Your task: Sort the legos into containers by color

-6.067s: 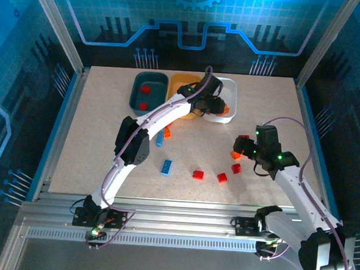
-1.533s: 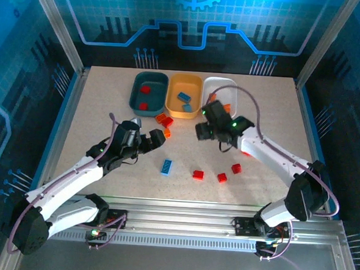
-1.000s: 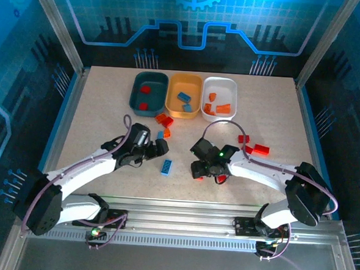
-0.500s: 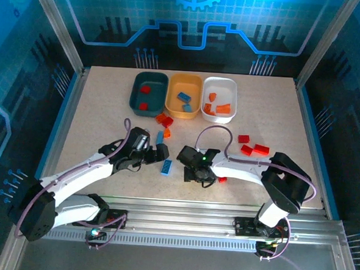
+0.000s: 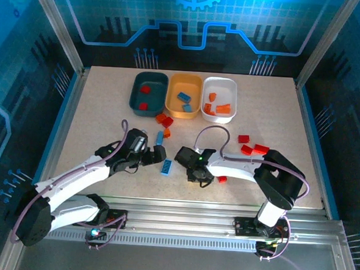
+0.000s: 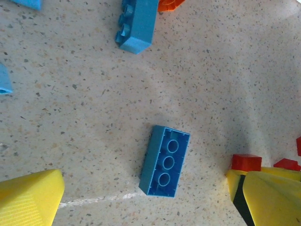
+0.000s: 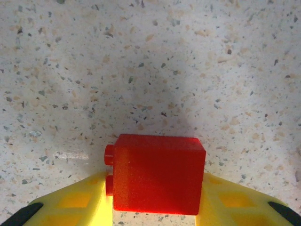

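While my left claw (image 5: 158,154) hung wide, the blue lego (image 5: 166,166) lay just right of it, long axis crossing the gap.

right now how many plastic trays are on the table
3, in a row at the far side: the dark teal plastic tray left, the yellow-orange plastic tray in the middle, the white plastic tray right. None looks hidden.
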Action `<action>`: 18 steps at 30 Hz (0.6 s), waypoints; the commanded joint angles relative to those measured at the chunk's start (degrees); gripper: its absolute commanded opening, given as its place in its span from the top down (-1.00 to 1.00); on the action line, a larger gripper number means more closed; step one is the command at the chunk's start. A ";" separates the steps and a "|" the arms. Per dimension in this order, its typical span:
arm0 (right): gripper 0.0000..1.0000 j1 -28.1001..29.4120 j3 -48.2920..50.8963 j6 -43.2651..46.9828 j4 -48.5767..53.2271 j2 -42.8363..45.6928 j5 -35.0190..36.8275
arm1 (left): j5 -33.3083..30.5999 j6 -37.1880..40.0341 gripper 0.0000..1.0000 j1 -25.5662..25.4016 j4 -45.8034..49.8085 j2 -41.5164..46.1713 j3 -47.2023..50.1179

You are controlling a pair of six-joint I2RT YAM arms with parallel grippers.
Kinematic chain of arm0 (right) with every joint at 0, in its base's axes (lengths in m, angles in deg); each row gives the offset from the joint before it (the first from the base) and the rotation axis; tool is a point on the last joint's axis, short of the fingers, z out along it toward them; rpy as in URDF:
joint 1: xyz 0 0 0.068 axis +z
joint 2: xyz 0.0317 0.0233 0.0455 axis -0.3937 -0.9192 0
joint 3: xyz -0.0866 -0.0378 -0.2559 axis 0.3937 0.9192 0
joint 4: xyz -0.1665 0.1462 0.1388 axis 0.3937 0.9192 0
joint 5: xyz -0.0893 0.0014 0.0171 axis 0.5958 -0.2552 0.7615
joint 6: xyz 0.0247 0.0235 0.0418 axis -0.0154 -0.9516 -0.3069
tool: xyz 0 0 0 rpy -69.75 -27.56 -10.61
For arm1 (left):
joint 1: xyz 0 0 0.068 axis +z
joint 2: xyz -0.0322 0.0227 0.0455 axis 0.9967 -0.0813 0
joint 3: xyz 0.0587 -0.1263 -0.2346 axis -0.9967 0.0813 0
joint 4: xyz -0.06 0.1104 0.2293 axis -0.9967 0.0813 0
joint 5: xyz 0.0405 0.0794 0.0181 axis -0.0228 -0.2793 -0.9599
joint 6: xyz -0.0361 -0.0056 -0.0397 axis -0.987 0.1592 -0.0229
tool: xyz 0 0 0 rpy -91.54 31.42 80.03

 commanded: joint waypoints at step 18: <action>0.27 -7.28 -28.76 37.03 -11.93 -9.49 -3.18 | 0.59 -5.25 -0.98 16.09 3.80 0.94 0.69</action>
